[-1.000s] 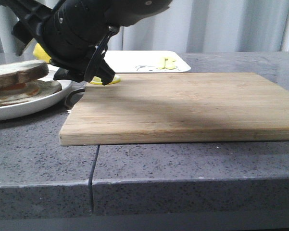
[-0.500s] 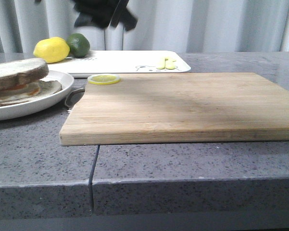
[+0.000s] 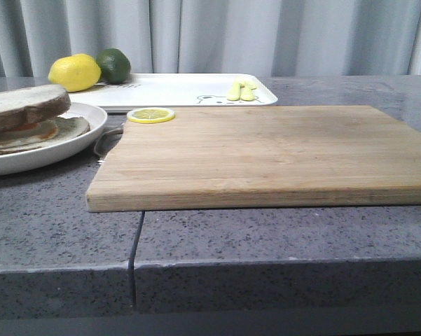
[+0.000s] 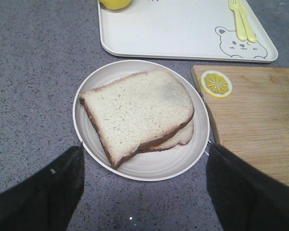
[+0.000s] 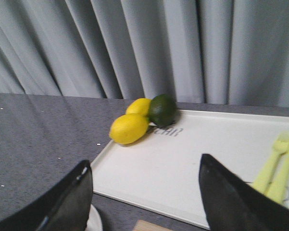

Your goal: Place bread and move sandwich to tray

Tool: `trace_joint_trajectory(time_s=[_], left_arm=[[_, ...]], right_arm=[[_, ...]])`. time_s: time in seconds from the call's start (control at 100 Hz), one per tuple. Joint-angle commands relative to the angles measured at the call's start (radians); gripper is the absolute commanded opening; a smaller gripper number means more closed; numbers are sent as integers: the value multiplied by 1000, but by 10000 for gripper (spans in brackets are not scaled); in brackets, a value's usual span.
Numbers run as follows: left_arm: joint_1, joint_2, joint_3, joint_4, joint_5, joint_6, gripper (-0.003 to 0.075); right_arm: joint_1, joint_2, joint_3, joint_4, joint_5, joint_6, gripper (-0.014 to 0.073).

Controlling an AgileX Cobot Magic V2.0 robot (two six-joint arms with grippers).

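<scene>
Left tool [image 4: 143, 187] part open – empty, over sandwich [image 4: 139, 113]

Bread slice [image 4: 137, 109] – pale cream crumb, fine dark specks, dark brown crust; orange filling peeks out under it. Plate [image 4: 106, 77] plain white. Tray [image 4: 182, 29] off-white, grey line-drawn bear [image 4: 239, 44] in one corner, pale yellow cutlery [image 4: 243, 19] on it. Lemon slice [image 4: 216, 83] – yellow rim, white pith, segment pattern. Cutting board [image 3: 266, 150] light wood, straight grain. Lemon [image 3: 74, 72] bright yellow, avocado [image 3: 113, 64] dark green. Countertop [image 3: 56, 231] speckled dark grey. Curtain [image 3: 266, 35] pale grey, vertical folds. Gripper fingers [image 4: 240, 192] black.
</scene>
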Motion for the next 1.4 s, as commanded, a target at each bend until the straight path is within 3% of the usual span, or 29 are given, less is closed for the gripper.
trace_joint_trajectory(time_s=[0.0,0.17,0.39,0.48,0.79,1.39], left_arm=[[2,4,-35,-28,-56,3,491],[2,4,-35,-28,-56,3,491],[2,4,-35,-28,-56,3,491],[2,4,-35,-28,-56,3,491],[2,4,-35,-28,-56,3,491],[2,4,-35,-28,-56,3,491]], right_arm=[[-48,-118,51,-147,-17,58,481],[-157,-292,216,-415,-17,230,481],[-314,-502,414,-779,-15,557,481],[-373,-574,476,-888,12,616,481],[-528,-779,600,-942,103,651,481],[-535,-814,613,-940,102,651,477]])
